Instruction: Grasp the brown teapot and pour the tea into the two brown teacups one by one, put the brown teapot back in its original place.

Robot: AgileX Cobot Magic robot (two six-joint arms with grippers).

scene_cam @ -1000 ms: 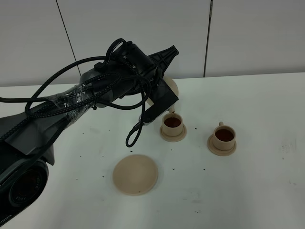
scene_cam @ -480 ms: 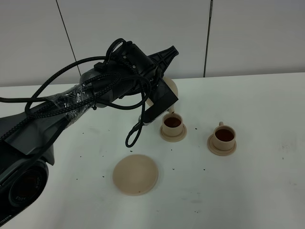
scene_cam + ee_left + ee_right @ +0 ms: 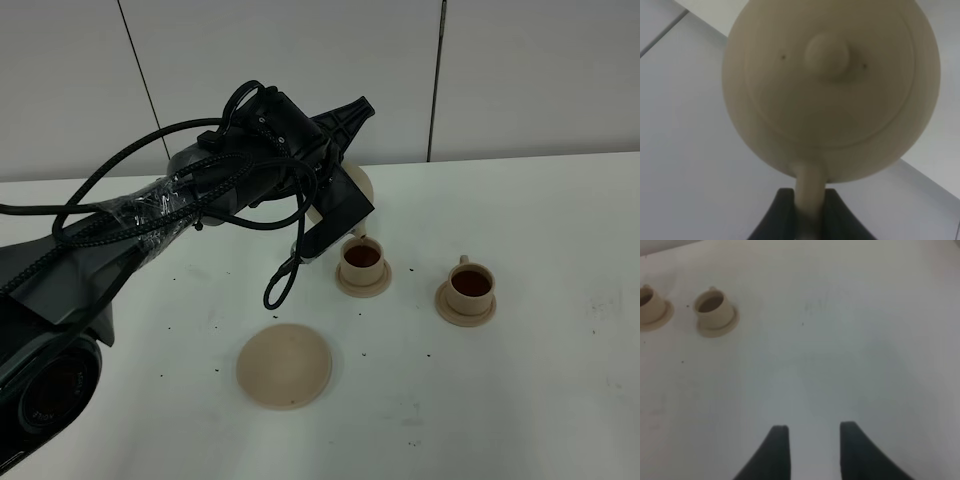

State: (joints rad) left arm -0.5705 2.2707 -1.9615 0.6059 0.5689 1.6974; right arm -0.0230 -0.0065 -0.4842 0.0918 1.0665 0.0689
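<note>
Exterior high: left arm outstretched, brown teapot tilted (over teacup).

High front overview; close wrist views, only the right showing teacups.

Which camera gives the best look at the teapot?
The left wrist view: the teapot fills it, showing lid, knob and gripped handle. In the exterior high view the left arm hides nearly all of it. The right wrist view misses it entirely.
</note>
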